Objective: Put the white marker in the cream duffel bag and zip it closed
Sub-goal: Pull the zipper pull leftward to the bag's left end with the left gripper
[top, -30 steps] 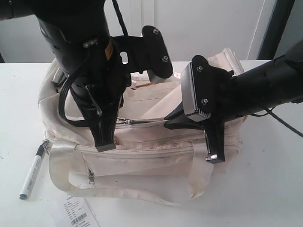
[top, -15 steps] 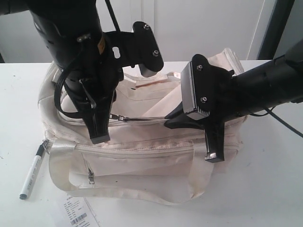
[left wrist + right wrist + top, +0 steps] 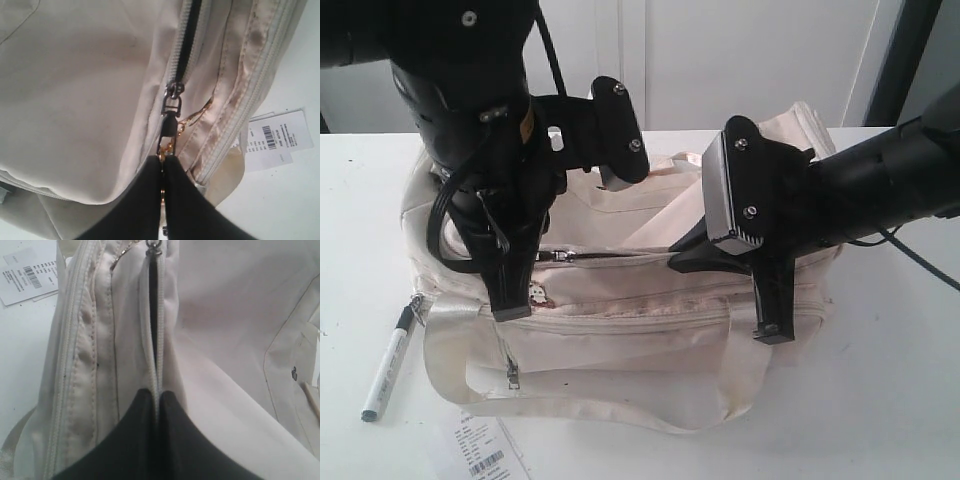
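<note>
White tabletop (image 3: 880, 400) runs back to pale wall panels (image 3: 750, 60), and the cream duffel bag (image 3: 650, 300) sits mid-table with both black arms crowding over it, so much of its rear and left end is covered. The white marker (image 3: 388, 365) lies outside the bag, flat on the table just beside its left end, dark cap close to the bag's corner; neither wrist view shows it. The left gripper (image 3: 164, 162) has its jaws pressed together, pinching the zipper pull (image 3: 170, 117), which stretches taut from the slider. The right gripper (image 3: 158, 395) is likewise clamped tight, nipping the bag's fabric along the top zipper (image 3: 154, 315). Between slider and right gripper a dark slit of unzipped track shows, though nothing inside can be made out. A paper tag (image 3: 480, 452) with a barcode lies by the front strap, cut off by the exterior view's lower edge.
</note>
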You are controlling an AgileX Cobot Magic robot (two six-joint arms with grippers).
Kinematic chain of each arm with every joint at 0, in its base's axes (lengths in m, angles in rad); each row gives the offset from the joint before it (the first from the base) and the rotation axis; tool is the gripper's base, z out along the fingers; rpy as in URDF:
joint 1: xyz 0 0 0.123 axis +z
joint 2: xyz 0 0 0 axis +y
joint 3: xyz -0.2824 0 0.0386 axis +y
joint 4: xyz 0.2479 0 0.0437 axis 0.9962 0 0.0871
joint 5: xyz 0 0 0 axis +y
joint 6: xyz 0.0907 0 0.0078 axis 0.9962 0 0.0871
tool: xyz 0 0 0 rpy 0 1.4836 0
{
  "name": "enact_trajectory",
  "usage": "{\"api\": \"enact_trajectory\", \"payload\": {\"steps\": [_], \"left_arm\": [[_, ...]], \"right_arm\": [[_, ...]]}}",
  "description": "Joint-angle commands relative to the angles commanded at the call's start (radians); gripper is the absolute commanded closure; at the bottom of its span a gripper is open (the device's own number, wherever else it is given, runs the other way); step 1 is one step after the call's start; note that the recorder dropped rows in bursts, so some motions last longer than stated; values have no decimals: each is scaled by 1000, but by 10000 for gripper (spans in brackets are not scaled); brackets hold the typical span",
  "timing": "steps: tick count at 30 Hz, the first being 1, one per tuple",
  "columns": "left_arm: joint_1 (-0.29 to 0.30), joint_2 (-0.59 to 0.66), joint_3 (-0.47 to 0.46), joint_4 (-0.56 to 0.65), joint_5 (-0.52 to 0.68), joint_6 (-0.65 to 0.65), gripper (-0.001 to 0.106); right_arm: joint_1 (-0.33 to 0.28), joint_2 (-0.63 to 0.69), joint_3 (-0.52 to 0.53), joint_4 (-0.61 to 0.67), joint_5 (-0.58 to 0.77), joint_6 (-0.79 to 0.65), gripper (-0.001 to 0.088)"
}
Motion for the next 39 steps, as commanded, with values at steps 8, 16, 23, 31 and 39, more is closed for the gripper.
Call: {"api": "enact_trajectory", "payload": {"steps": [8,16,23,31,39], "left_arm": [[32,-30,0,1,0,0,1053],[68,-50,0,-26,0,4,1053],[68,-62,0,-7,0,6,1053],[68,-90,0,16,0,10,1053],[68,-93,0,32,0,16,1053]], "right_arm": [[0,0,0,0,0,0,868],[0,0,0,0,0,4,868],[0,0,0,0,0,7,868],[0,0,0,-2,0,19,868],[0,0,0,-2,0,22,868]]}}
